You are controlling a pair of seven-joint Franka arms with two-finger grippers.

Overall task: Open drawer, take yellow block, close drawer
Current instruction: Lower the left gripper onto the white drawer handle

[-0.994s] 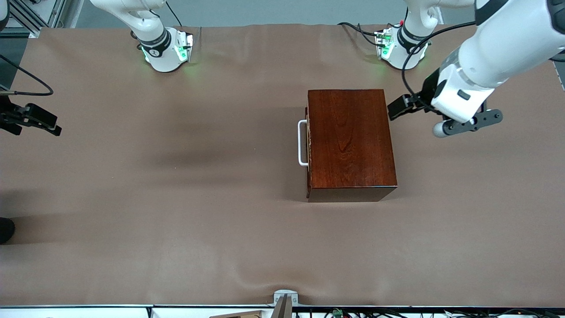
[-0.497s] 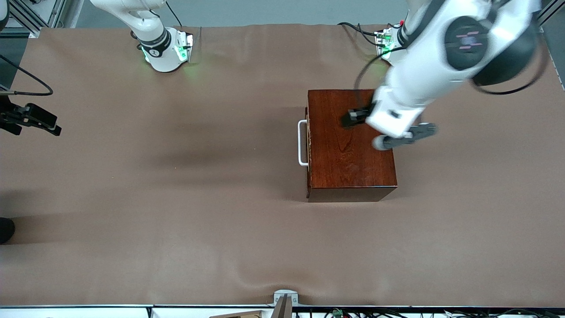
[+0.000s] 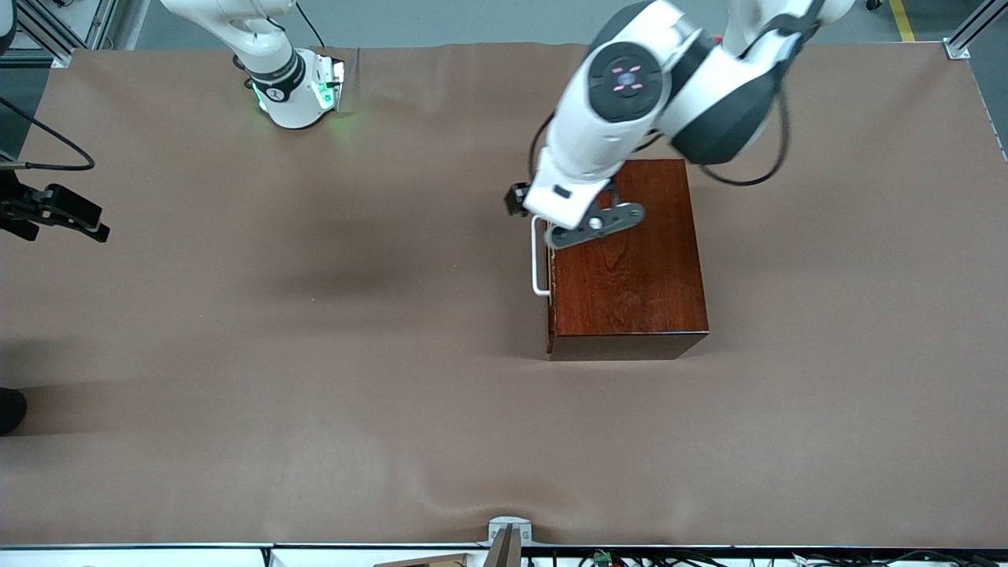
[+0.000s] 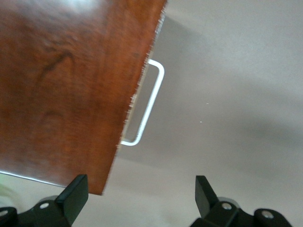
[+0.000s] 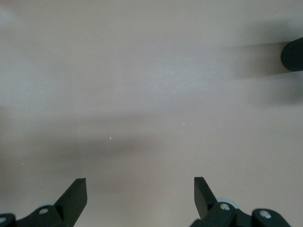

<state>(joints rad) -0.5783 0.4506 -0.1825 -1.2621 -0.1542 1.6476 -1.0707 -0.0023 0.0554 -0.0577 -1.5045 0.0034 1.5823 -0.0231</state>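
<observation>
Hovering over the glossy reddish-brown wooden box's drawer [image 3: 549,260] edge, left gripper [image 4: 138,195], jaws spread, lines up with white U-shaped bar handle [image 3: 539,256]; right gripper [image 5: 139,196] waits, jaws spread, over the table's edge.

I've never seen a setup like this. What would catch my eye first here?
Probably the glossy reddish-brown wooden box on the brown table, its drawer shut, white handle facing the right arm's end. Above its handle edge hangs the left gripper, fingers open. The right gripper waits, open, over bare cloth at the table's edge.
</observation>
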